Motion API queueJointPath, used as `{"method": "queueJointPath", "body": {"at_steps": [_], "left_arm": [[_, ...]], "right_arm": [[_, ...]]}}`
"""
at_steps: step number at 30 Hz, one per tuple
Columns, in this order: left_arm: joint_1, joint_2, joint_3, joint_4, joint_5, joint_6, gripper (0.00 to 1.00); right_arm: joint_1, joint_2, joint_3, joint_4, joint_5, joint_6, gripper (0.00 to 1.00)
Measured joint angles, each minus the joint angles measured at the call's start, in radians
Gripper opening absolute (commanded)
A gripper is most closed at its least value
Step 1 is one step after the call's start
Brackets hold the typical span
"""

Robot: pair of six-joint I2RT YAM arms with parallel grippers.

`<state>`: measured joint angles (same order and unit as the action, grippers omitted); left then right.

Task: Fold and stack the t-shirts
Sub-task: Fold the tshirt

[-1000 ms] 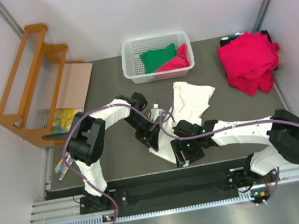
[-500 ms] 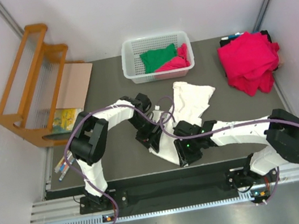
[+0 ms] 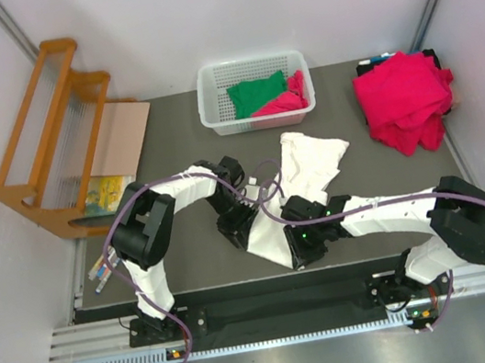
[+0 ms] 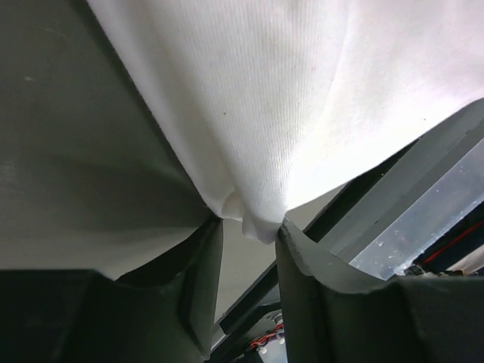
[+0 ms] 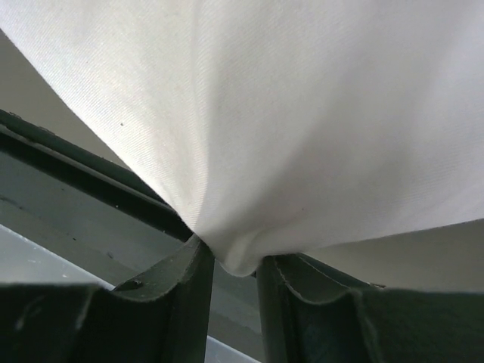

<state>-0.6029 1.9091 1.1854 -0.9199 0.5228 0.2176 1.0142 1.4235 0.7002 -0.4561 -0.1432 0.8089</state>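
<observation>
Dark grey desk [image 3: 191, 265], closed in by pale walls on three sides. Nearest the front edge, my right gripper [image 5: 231, 261] is closed narrow on a pinch of the white t-shirt [image 3: 311, 159]. The wrist view shows the cloth bunched between both fingers and fanning out above them. Just to the left and slightly farther in, my left gripper [image 4: 249, 227] is likewise clamped on a fold of the same shirt, with the cloth gathered to a point between its fingers. The near part of the shirt spans between the two grips; its far part lies rumpled on the middle of the desk. Beyond it, at the far edge, a white basket [image 3: 210, 112] holds a green t-shirt [image 3: 258, 93] and a pink t-shirt [image 3: 289, 99], touching each other. In the far right corner lies a loose pile of pink t-shirts [image 3: 404, 98]. At the far left stands a wooden rack [image 3: 45, 144].
</observation>
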Motion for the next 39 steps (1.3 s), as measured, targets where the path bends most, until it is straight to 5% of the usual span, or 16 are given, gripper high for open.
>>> {"method": "queueJointPath", "body": {"at_steps": [7,14,18,30,34,39], "left_arm": [[0.000,0.001,0.001,0.001,-0.026,0.010,0.30],[-0.006,0.006,0.024,-0.033,0.000,-0.011,0.69],[-0.009,0.007,0.040,-0.047,0.005,-0.022,0.68],[-0.008,0.025,0.054,-0.010,-0.035,-0.003,0.26],[-0.009,0.027,0.048,0.008,-0.032,0.000,0.00],[-0.008,0.029,0.048,0.008,-0.026,0.008,0.00]], "right_arm": [[0.000,0.000,0.000,0.004,0.000,0.006,0.19],[0.000,0.000,-0.006,0.013,0.003,0.007,0.17],[0.000,0.000,-0.007,0.023,0.003,0.007,0.15],[0.000,0.000,-0.027,0.051,0.002,0.015,0.11],[0.000,0.000,-0.033,0.060,0.002,0.022,0.06],[0.000,0.000,-0.033,0.063,0.002,0.024,0.00]]}}
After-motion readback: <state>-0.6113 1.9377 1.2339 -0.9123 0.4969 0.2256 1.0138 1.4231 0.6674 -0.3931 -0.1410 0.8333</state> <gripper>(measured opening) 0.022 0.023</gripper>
